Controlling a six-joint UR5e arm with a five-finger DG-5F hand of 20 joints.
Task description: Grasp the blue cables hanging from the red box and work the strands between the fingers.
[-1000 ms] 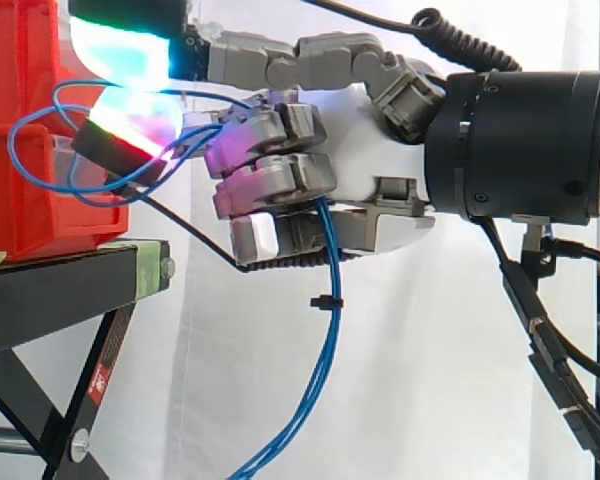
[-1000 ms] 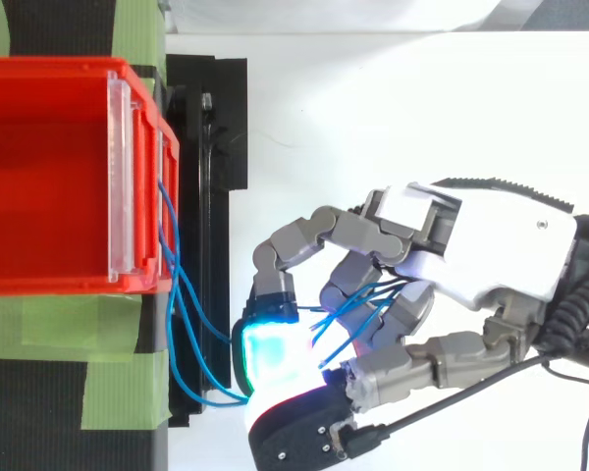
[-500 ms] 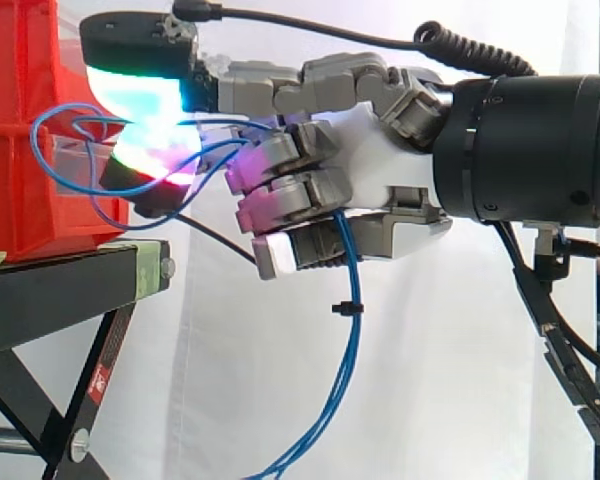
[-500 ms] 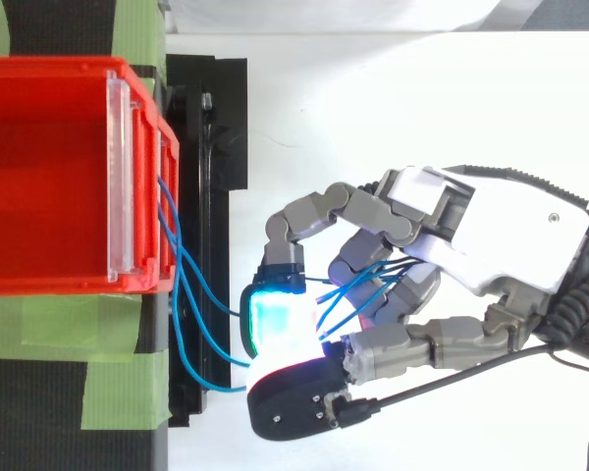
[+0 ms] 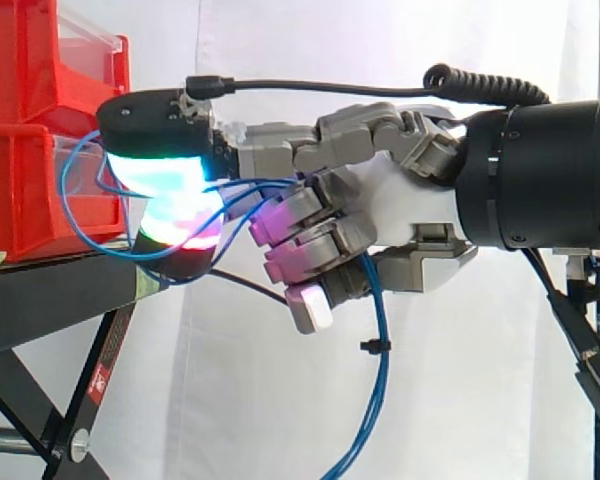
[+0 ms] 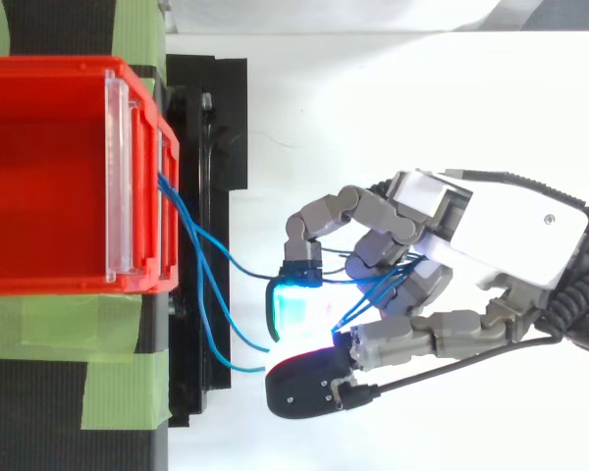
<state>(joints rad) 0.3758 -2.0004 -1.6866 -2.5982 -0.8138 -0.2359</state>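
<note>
white curtain (image 5: 230, 400) behind | black stand (image 5: 50, 300) at left | green tape (image 6: 59, 319) on stand

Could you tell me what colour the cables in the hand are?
Blue cables, best seen in the side view.

Arm enters from frame right, wrist approx. level. Hand (image 5: 400, 215) sits mid-frame in side view and lower right in top view. Fingers (image 5: 315, 250) are curled w/ blue cables (image 5: 381, 370) threaded btwn them. Pads glow cyan, magenta, white.
</note>
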